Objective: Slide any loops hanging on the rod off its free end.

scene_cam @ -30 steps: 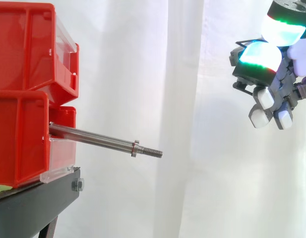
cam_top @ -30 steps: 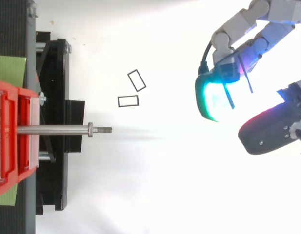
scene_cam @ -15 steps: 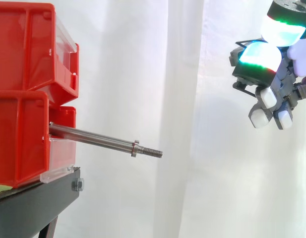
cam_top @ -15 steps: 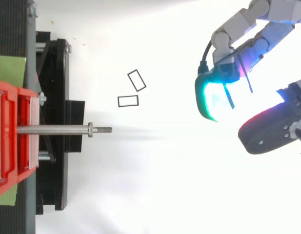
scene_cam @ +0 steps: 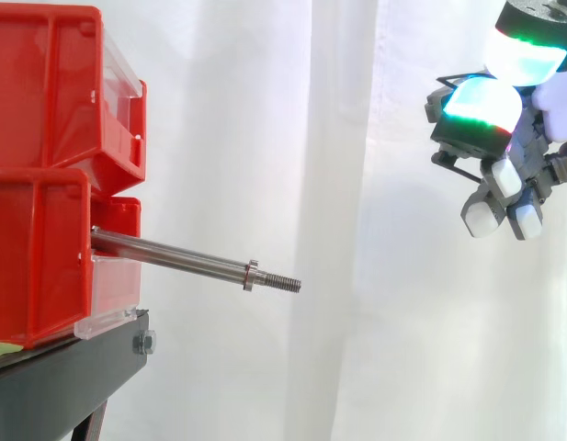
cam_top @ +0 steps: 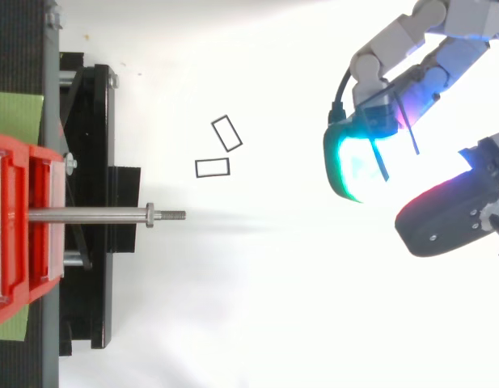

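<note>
So here's where I'm at: my hand (scene_cam: pixel 490 138) is hanging up high with the fingers loosely spread, holding nothing at all. The rod (scene_cam: pixel 173 257) is well away from it, lower down and across from my fingertips, sticking out of the red bins (scene_cam: pixel 35 257) with its threaded free end pointing back toward me. It looks bare, just the little nut (scene_cam: pixel 251 275) near the tip and nothing hanging on it. From above I can see 1 loop (cam_top: pixel 226 132) and the other loop (cam_top: pixel 212 167), thin black rectangles lying flat on the white floor. They're between my hand (cam_top: pixel 395 81) and the black stand (cam_top: pixel 87 121), much closer to the rod's tip than to me. My read is the sliding part is done. If so, the next move calls for nothing fancy: stay clear of the rod and maybe double-check nothing is left behind the nut.
</note>
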Robot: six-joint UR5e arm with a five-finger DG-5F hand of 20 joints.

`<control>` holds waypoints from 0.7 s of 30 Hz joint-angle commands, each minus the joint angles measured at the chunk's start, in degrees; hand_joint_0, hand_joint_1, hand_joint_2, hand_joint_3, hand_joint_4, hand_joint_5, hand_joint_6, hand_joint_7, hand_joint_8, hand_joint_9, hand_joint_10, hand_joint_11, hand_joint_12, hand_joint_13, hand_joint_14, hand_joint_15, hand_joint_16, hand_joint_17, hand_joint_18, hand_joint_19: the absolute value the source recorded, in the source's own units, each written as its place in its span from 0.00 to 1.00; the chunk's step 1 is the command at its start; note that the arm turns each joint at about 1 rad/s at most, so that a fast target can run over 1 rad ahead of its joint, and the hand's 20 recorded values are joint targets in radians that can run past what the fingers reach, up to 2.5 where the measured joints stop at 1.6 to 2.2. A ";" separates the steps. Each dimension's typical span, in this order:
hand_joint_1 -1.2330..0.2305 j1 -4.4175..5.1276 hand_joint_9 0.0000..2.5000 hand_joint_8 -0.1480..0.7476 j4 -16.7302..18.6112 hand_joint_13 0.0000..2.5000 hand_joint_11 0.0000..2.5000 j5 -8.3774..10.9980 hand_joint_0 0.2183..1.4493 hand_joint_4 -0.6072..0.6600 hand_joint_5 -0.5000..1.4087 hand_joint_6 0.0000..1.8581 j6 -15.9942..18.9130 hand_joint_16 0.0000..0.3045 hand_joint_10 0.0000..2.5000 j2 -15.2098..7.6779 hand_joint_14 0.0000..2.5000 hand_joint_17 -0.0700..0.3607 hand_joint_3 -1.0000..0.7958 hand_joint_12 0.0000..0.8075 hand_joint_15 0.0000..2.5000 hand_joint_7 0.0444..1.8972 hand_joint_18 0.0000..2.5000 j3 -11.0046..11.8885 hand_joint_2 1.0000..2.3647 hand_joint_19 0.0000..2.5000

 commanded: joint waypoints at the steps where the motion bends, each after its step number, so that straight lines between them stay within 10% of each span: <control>1: 0.34 -0.04 0.39 0.49 0.00 0.33 0.13 0.00 0.30 0.42 0.19 0.49 0.00 0.16 0.00 0.03 0.00 0.41 0.51 0.39 0.05 0.58 0.35 0.03 0.02 0.13; 21: 0.34 -0.04 0.41 0.48 0.00 0.33 0.14 0.00 0.29 0.42 0.19 0.49 0.00 0.16 0.00 0.03 0.00 0.41 0.51 0.39 0.05 0.57 0.35 0.03 0.02 0.13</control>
